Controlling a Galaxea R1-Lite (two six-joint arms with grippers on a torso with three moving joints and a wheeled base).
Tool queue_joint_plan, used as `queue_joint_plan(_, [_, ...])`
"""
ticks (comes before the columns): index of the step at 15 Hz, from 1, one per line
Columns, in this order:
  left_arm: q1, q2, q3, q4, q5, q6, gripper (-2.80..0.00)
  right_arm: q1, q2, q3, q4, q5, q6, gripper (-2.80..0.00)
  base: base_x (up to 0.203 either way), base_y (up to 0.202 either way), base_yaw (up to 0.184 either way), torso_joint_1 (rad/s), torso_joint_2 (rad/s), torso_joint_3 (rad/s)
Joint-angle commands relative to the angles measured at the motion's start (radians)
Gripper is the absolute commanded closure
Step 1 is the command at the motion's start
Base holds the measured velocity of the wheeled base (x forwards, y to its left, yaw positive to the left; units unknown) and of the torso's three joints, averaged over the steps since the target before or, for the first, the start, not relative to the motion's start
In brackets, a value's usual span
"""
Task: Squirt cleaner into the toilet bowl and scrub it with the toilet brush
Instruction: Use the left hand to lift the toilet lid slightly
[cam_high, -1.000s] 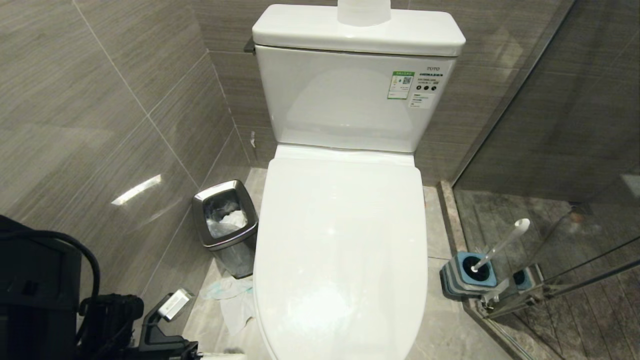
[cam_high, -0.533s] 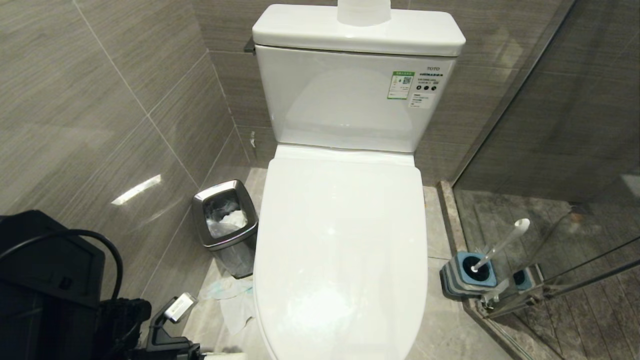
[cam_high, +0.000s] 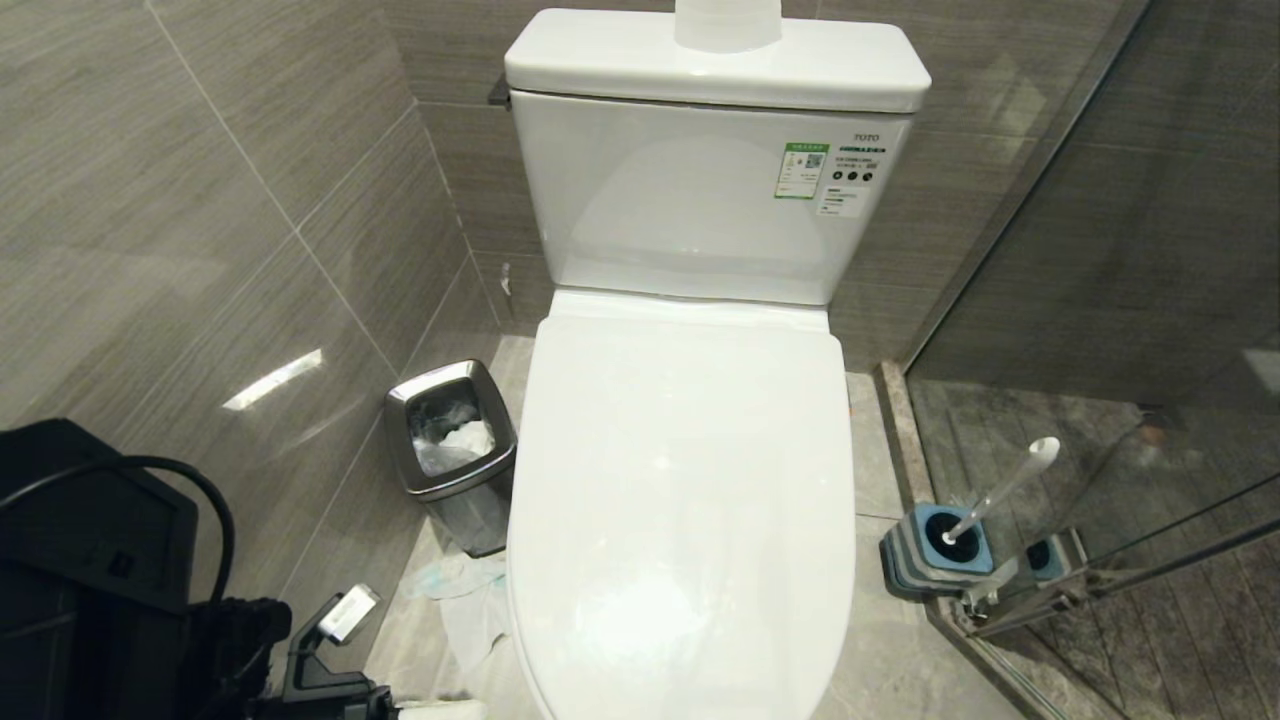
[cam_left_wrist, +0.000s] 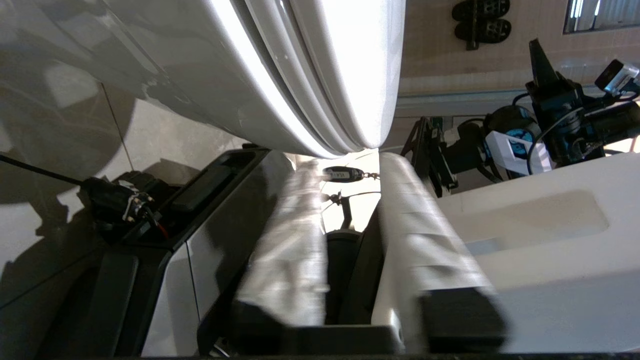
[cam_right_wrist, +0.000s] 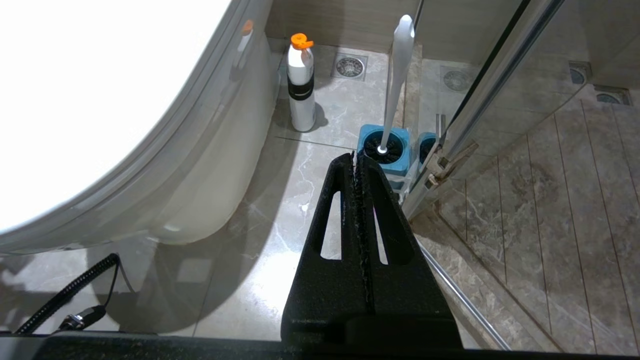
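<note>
The white toilet bowl (cam_high: 680, 480) fills the middle of the head view with its lid down; its front rim (cam_left_wrist: 310, 75) shows in the left wrist view. My left gripper (cam_left_wrist: 352, 165) is low at the bowl's front left, just under that rim. Its white-wrapped fingers (cam_left_wrist: 295, 240) stand apart with nothing between them. The toilet brush (cam_high: 1005, 487) leans in its blue-topped holder (cam_high: 940, 545) on the floor to the right. My right gripper (cam_right_wrist: 356, 157) hangs shut above the floor just short of the holder (cam_right_wrist: 385, 150). A white cleaner bottle (cam_right_wrist: 301, 85) with an orange cap stands beside the bowl's base.
A steel waste bin (cam_high: 452, 450) stands left of the bowl, with crumpled paper (cam_high: 465, 600) on the floor before it. The tiled wall runs close along the left. A glass shower door (cam_high: 1100, 400) closes off the right. A paper roll (cam_high: 727, 22) sits on the tank.
My left arm has come down a little at the lower left of the head view, and the gripper's white tips have shifted slightly left. Toilet, brush and bin have not moved.
</note>
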Motion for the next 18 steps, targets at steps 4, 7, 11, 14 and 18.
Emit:
queue_joint_plan(4, [0.014, -0.015, -0.006, -0.009, -0.012, -0.01, -2.8, 0.0, 0.0, 0.002, 0.0, 0.0, 0.0, 0.0, 0.0, 0.0, 0.0, 0.0, 0.0, 0.0])
queue_joint_plan(7, [0.011, -0.012, -0.024, -0.009, -0.013, -0.011, -2.8, 0.0, 0.0, 0.002, 0.0, 0.0, 0.0, 0.0, 0.0, 0.0, 0.0, 0.0, 0.0, 0.0])
queue_joint_plan(11, [0.006, -0.014, -0.031, -0.009, -0.015, -0.018, -2.8, 0.0, 0.0, 0.002, 0.0, 0.0, 0.0, 0.0, 0.0, 0.0, 0.0, 0.0, 0.0, 0.0])
queue_joint_plan(14, [0.011, -0.018, -0.073, -0.009, -0.015, -0.044, -2.8, 0.0, 0.0, 0.002, 0.0, 0.0, 0.0, 0.0, 0.0, 0.0, 0.0, 0.0, 0.0, 0.0])
queue_joint_plan(18, [0.027, -0.052, -0.117, -0.009, -0.013, -0.143, -2.8, 0.0, 0.0, 0.002, 0.0, 0.0, 0.0, 0.0, 0.0, 0.0, 0.0, 0.0, 0.0, 0.0])
